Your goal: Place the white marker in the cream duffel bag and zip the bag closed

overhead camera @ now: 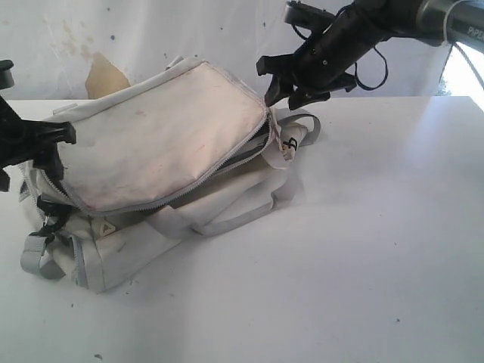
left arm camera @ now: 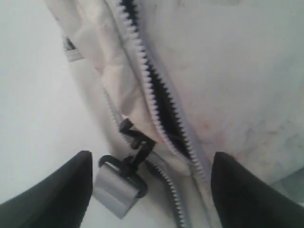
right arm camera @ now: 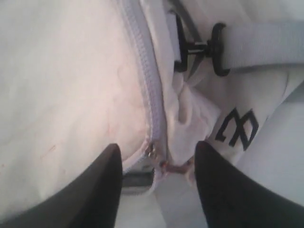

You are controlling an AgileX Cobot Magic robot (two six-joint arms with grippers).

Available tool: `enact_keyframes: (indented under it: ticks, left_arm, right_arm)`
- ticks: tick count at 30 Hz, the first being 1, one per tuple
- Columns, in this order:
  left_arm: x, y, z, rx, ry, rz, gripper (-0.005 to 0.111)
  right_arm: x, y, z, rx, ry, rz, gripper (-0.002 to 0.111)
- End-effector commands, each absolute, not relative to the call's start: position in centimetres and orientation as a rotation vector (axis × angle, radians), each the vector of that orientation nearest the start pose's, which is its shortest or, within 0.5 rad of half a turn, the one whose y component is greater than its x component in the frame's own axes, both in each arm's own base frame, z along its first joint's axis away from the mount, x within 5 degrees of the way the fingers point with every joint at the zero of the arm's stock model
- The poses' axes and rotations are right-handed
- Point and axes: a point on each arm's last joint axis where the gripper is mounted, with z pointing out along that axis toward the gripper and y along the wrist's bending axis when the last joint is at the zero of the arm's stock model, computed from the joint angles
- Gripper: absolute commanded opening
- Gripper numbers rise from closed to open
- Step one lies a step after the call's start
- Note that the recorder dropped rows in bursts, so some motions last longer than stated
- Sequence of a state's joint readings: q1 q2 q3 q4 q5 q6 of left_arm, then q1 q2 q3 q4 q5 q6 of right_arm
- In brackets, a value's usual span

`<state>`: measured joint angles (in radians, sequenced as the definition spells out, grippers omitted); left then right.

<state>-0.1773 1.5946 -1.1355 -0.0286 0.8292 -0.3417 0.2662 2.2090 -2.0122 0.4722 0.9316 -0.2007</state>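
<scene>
The cream duffel bag (overhead camera: 162,136) lies on the white table, its stained top panel facing up. Its light grey zipper (overhead camera: 249,155) gapes dark near the right corner. The white marker is not visible in any view. My right gripper (overhead camera: 281,91) hovers open over the bag's right corner; in the right wrist view its fingers (right arm camera: 102,185) straddle the zipper slider (right arm camera: 152,153), gripper (right arm camera: 157,145). My left gripper (overhead camera: 57,136) is at the bag's left end, open (left arm camera: 152,156), straddling the partly open zipper (left arm camera: 159,104) and a black clip (left arm camera: 133,152).
Grey webbing straps (overhead camera: 306,128) and a black buckle (right arm camera: 209,47) trail off the bag's right side. Another strap loop (overhead camera: 38,257) hangs at the front left. A torn patch (overhead camera: 102,76) marks the white back wall. The table (overhead camera: 378,249) stretches right of the bag.
</scene>
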Motion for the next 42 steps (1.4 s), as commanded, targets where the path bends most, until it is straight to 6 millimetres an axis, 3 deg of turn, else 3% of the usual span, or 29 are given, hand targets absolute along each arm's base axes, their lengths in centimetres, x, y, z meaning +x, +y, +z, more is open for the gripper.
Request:
enact_keyframes:
  ticks: [1,5,17,24,31,34,36,40,41,42]
  left_arm:
    - [32.4,-6.8,24.0,-0.322,2.759,-0.326,0.077]
    - [33.1,-6.9,22.8,-0.345,2.761,-0.331,0.077]
    - [34.2,-7.4,20.2,-0.44,2.795,-0.39,0.077]
    - [34.3,-7.5,19.2,-0.446,2.831,-0.381,0.077]
    - [34.7,-7.5,19.1,-0.448,2.803,-0.383,0.075]
    - [34.7,-7.5,19.1,-0.446,2.795,-0.382,0.062]
    - [34.8,-7.5,19.1,-0.446,2.791,-0.382,0.047]
    - [34.8,-7.5,19.1,-0.406,2.791,-0.377,0.006]
    - [34.8,-7.5,19.1,-0.383,2.796,-0.373,0.0]
    - [34.7,-7.5,19.1,-0.354,2.801,-0.368,0.0]
  right_arm:
    - [48.8,15.8,25.7,-0.375,2.368,0.533,0.045]
    - [49.4,15.8,25.6,-0.363,2.312,0.509,0.045]
    - [50.6,17.0,19.3,-0.293,2.407,0.665,0.045]
    - [50.3,17.9,20.1,-0.405,2.337,0.778,0.045]
    - [50.6,17.8,20.0,-0.428,2.326,0.735,0.057]
    - [50.5,17.8,19.4,-0.447,2.351,0.736,0.052]
    - [50.3,17.9,19.2,-0.462,2.369,0.741,0.041]
    - [49.9,17.7,18.8,-0.525,2.42,0.737,0.007]
    - [49.7,17.6,18.7,-0.542,2.435,0.737,0.0]
    - [49.6,17.6,18.6,-0.543,2.453,0.737,0.0]
